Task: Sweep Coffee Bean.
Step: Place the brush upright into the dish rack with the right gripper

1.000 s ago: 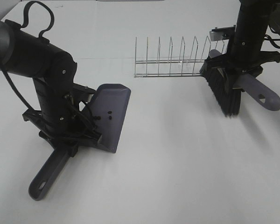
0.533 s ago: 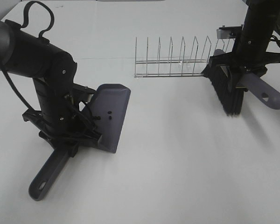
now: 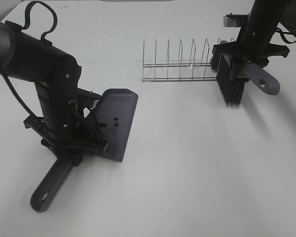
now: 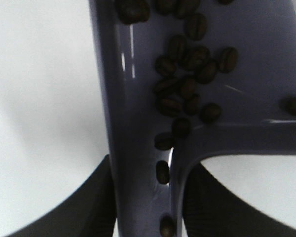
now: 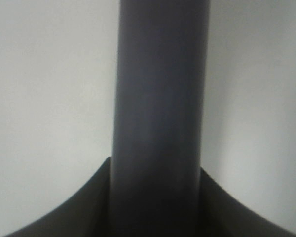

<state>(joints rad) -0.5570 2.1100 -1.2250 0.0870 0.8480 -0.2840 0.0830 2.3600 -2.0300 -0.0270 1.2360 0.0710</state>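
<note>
My left gripper (image 3: 73,147) is shut on the handle (image 3: 50,183) of the grey-purple dustpan (image 3: 117,114), which is tipped up on the table at the left. In the left wrist view the gripper (image 4: 148,215) clamps that handle, and several dark coffee beans (image 4: 185,89) lie in the dustpan (image 4: 256,74) near the handle's root. My right gripper (image 3: 244,65) is shut on the brush handle (image 3: 262,82) at the back right; the black bristles (image 3: 230,90) hang down above the table. In the right wrist view the gripper (image 5: 158,210) grips the brush handle (image 5: 160,113). I see no beans on the table.
A wire dish rack (image 3: 180,66) stands at the back middle, its right end just beside the brush. The white table (image 3: 197,163) stretches between the two arms. The left arm's bulky body (image 3: 39,59) stands over the dustpan's left side.
My right arm has carried the brush back and to the left, closer to the rack's right end, with the bristles turned more upright. The left arm and dustpan have not moved.
</note>
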